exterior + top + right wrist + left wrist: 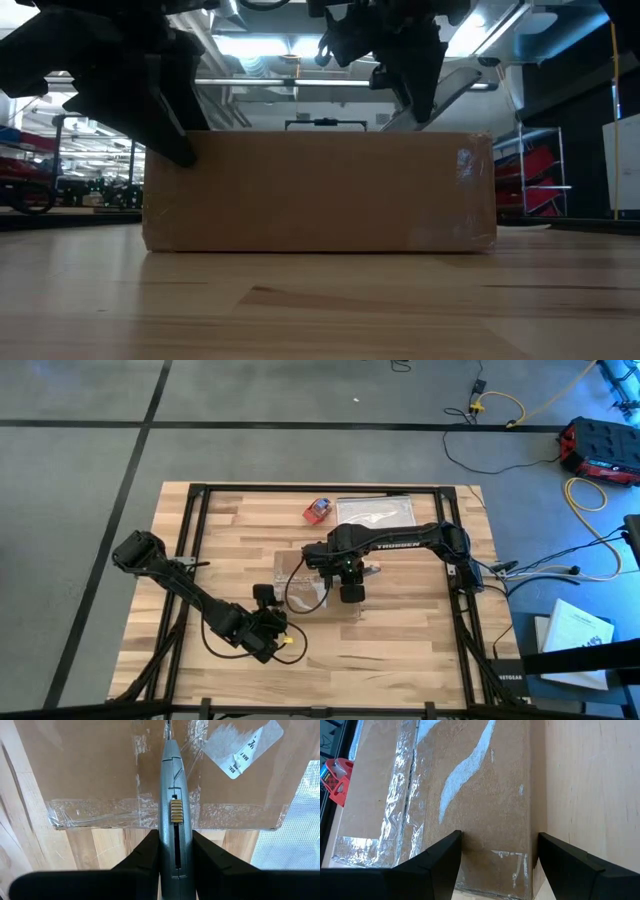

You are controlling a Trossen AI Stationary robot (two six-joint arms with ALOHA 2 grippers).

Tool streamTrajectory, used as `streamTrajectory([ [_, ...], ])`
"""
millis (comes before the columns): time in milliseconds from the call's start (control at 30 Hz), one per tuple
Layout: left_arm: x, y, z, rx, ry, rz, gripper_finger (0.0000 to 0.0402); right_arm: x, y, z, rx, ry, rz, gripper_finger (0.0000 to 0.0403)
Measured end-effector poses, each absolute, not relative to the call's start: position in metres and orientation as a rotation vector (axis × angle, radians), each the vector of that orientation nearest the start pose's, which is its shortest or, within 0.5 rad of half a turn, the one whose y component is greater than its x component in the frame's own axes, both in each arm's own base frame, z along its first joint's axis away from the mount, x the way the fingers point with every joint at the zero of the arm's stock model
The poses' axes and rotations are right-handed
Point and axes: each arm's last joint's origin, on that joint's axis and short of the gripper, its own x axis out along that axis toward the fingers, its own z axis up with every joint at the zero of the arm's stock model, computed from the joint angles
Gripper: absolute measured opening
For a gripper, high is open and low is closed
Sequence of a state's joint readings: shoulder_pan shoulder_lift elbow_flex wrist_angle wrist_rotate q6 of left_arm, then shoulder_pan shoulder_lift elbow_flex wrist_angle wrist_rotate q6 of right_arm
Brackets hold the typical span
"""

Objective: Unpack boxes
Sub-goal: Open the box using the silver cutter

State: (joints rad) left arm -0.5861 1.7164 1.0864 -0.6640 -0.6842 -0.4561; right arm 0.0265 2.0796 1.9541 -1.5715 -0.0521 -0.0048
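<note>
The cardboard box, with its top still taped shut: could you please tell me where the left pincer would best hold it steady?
Probably across one short end of the cardboard box, coming from above, one finger over the top, one outside the wall. The left pincer is open at that end, fingers spread much narrower than the box. This keeps clear of the taped centre seam, where the right pincer points its grey utility knife.

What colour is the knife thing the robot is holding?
Grey-green utility knife with a ribbed brass-coloured slider, seen best in the right wrist view.
</note>
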Motion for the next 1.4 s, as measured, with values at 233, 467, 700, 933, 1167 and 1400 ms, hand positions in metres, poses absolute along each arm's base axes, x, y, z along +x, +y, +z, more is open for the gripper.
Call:
streamTrajectory([
  [233, 0.2736, -0.1597, 0.1821, 0.353, 0.974, 0.310, 0.0235, 0.3868, 0.0119, 0.2670, 0.023, 1.697, 0.065, 0.0063],
  [467, 0.2736, -0.1597, 0.1820, 0.353, 0.974, 0.311, 0.0235, 0.3868, 0.0120, 0.2672, 0.026, 1.697, 0.068, 0.0063],
  [700, 0.2735, -0.1598, 0.1821, 0.353, 0.974, 0.310, 0.0235, 0.3868, 0.0121, 0.2672, 0.026, 1.697, 0.073, 0.0063],
  [933, 0.2736, -0.1598, 0.1821, 0.353, 0.974, 0.311, 0.0235, 0.3868, 0.0123, 0.2672, 0.029, 1.696, 0.082, 0.0063],
  [1167, 0.2735, -0.1598, 0.1820, 0.353, 0.974, 0.311, 0.0235, 0.3868, 0.0118, 0.2672, 0.016, 1.695, 0.099, 0.0063],
  [1400, 0.2735, -0.1598, 0.1819, 0.352, 0.975, 0.311, 0.0235, 0.3849, 0.0118, 0.2717, 0.012, 1.681, 0.095, 0.0063],
])
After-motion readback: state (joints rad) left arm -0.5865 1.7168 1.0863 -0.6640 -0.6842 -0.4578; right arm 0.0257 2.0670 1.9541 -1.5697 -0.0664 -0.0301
